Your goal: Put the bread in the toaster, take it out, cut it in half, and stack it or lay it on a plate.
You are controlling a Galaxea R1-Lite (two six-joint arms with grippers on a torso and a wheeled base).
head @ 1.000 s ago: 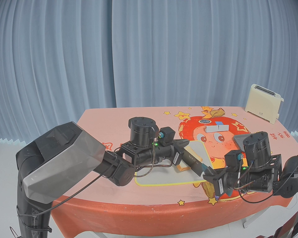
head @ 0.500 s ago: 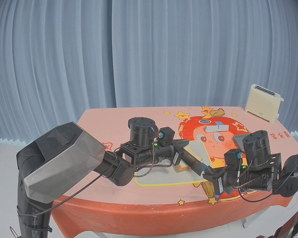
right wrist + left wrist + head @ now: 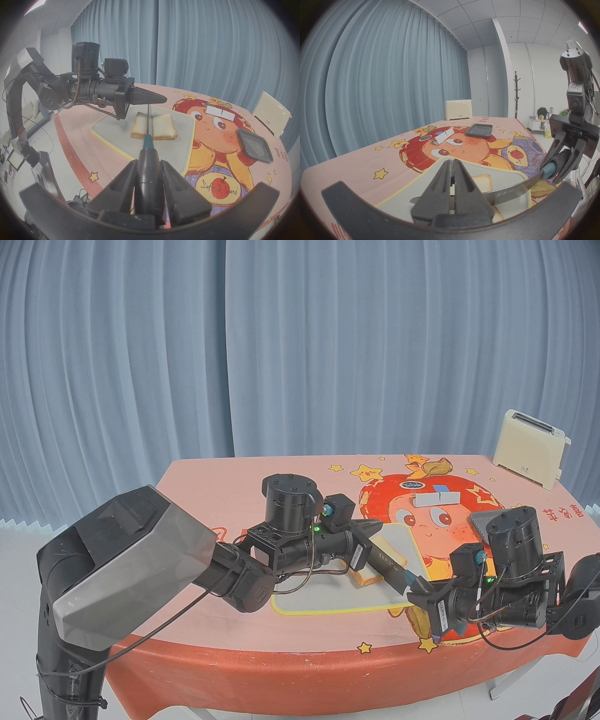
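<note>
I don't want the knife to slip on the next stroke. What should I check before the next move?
1. Knife in grip: ok, right gripper is shut on its handle.
2. Blade centred on bread: ok, it runs down the slice's middle.
3. Bread on cutting board: ok.
4. Left gripper steadying bread: cannot tell; it is shut near the slice, contact hidden.
5. Slice cut through: cannot tell.
6. Black tray free for the halves: ok.

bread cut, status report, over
Left claw shut, tip by the bread. Right claw shut on knife, blade across the slice on the board. Dark tray stands apart.
</note>
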